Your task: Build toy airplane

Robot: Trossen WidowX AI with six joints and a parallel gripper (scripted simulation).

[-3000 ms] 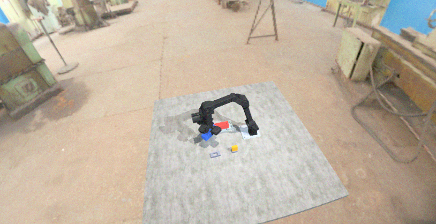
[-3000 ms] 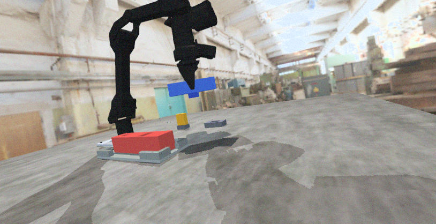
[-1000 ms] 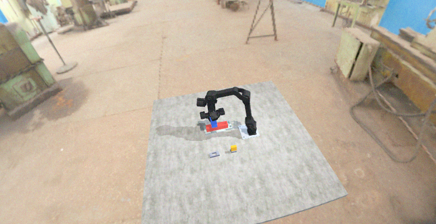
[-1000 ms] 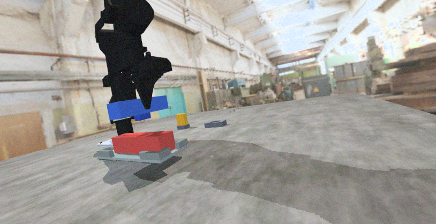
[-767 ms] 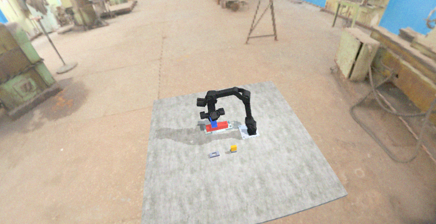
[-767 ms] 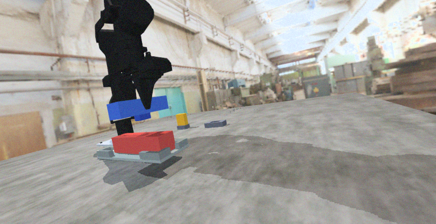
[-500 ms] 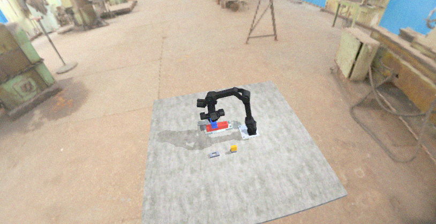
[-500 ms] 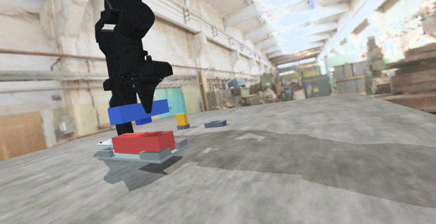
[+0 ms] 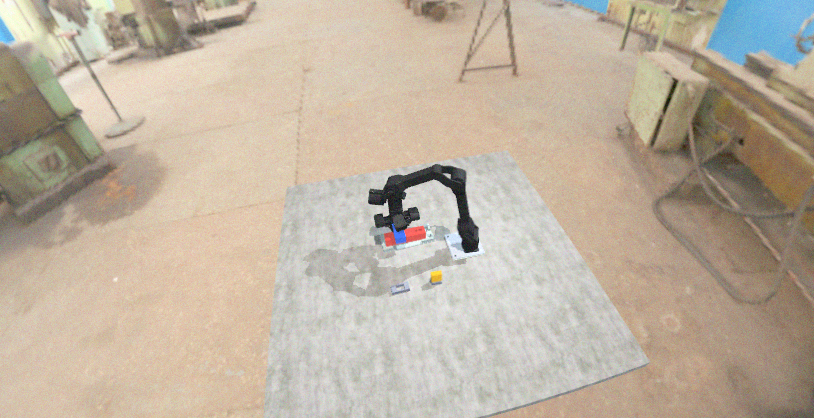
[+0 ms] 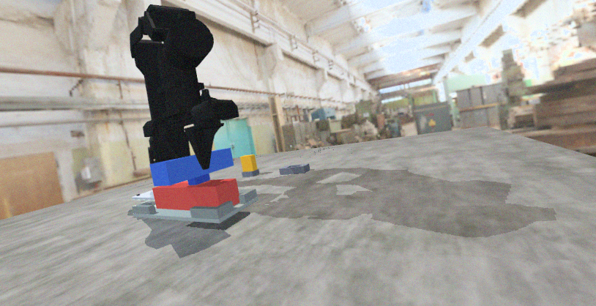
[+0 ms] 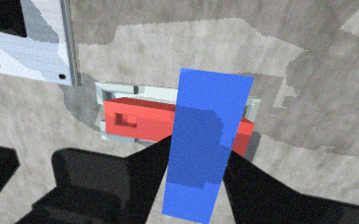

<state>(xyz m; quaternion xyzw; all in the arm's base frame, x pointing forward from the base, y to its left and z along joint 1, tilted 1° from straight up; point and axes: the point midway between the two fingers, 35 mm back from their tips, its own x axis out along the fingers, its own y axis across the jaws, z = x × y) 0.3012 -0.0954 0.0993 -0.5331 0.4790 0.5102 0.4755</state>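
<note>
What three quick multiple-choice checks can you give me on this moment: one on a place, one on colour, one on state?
1. Where is the red fuselage?
A. In the grey cradle
B. Beside the yellow tail fin
C. Between the fingers

2. What colour is the wing?
A. Yellow
B. Blue
C. Red

3. What is the wing's state?
A. Lying loose on the table
B. Released and resting on the fuselage
C. Gripped, with its tab just above the fuselage top

Answers:
1. A: the exterior view shows the red block sitting in the jig.
2. B: the wrist view shows a blue slab crossing the fuselage.
3. C: the gripper has fingers closed on both sides of the wing, and the exterior view shows the slab raised off the red top, not yet sitting down on it.
</note>
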